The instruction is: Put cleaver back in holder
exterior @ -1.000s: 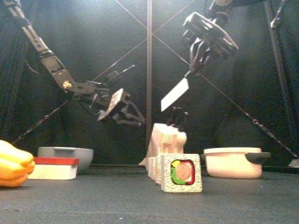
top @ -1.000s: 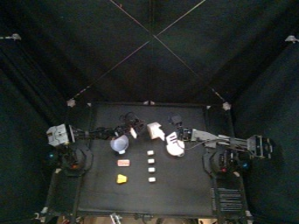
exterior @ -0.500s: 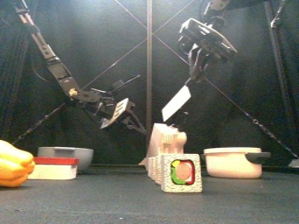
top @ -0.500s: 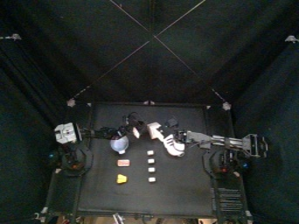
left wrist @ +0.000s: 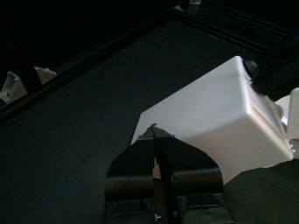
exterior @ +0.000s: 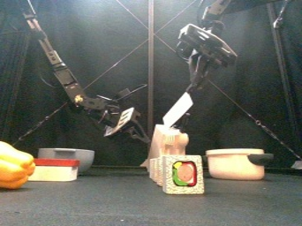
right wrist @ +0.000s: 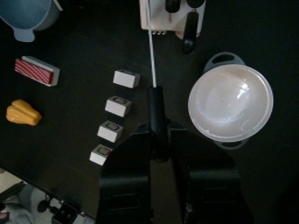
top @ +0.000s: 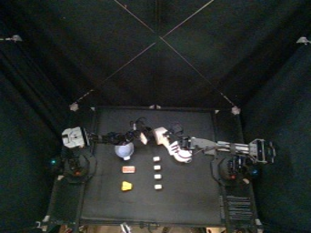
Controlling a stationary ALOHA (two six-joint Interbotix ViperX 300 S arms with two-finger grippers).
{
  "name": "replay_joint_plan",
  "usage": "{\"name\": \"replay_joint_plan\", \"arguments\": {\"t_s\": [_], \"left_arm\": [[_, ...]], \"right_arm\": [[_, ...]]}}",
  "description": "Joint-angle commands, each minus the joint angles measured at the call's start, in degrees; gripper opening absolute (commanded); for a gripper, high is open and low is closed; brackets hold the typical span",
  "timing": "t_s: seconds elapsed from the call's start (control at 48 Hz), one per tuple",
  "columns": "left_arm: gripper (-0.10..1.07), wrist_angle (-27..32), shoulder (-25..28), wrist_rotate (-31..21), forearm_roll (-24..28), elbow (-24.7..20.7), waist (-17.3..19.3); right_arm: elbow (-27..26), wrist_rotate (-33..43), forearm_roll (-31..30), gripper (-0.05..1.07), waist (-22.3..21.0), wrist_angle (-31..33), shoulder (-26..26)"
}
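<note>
**Cleaver poised over the holder**
The holder stands mid-table. The cleaver hangs tilted just above it, pinched by its upper end in the narrowly closed right gripper. The blade probably needs squaring to the slot before a slow, straight descent. The left gripper hovers beside the holder; whether it grips anything, I cannot tell.

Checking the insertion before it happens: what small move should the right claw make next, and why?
Probably ease the right claw straight down. The cleaver it grips hangs tilted, its lower tip just above the holder and not yet inside, while the left claw hovers beside the holder.
</note>
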Motion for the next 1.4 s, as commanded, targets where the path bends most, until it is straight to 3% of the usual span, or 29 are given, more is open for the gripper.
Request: {"name": "replay_joint_plan", "arguments": {"t_s": [0.0, 0.979, 1.375], "left_arm": [[0.35, 0.97, -0.62, 0.09, 0.62, -1.58, -0.35], [0.35, 7.56, -0.62, 0.09, 1.32, -3.96, -3.25], [0.35, 7.73, -0.79, 0.09, 1.32, -3.96, -3.78]], "right_arm": [[-1.76, -0.18, 0.0, 0.4, -0.18, -0.18, -0.53], [-6.15, -2.2, 2.64, 0.41, -0.88, 3.69, 3.43], [-6.5, -2.55, 4.48, 0.41, -3.6, 4.22, 3.87]]}}
